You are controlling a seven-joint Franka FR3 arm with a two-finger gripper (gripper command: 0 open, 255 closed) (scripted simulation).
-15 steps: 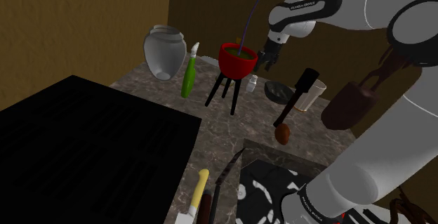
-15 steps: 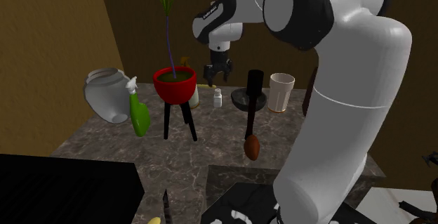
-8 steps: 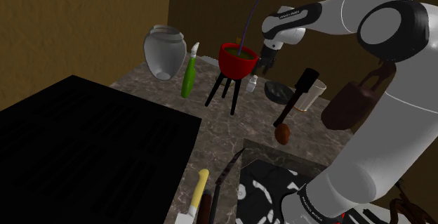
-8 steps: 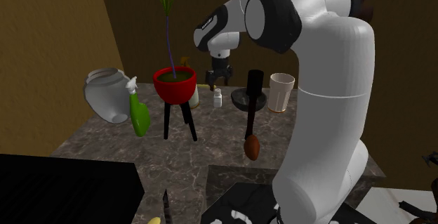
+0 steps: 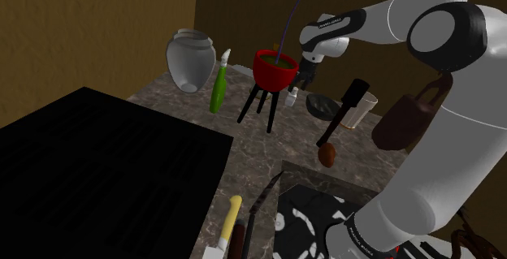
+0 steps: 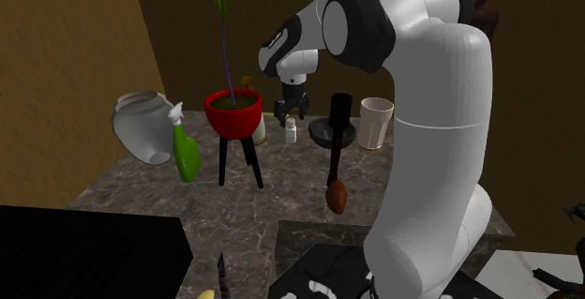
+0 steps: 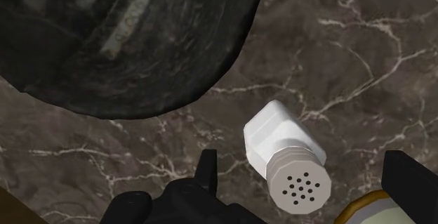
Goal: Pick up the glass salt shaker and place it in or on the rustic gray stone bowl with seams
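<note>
end effector [image 6: 290, 112]: jaws apart, poised over the shaker, not touching it
shaker [image 7: 284, 156]: white, perforated cap, upright on the marble worktop [image 7: 337, 54], in line with the open jaws
bowl [image 7: 126, 40]: dark, seamed, just beside the shaker

my shoulder camera looks steeply down over the brown marble counter [image 5: 272, 148]; the second faces much the same way but lower, sharing the red pot on black legs [image 5: 274, 69]; my wrist camera sits close above it

claw [image 6: 292, 113] lowered, closer above salt shaker [image 6: 291, 131]
</note>
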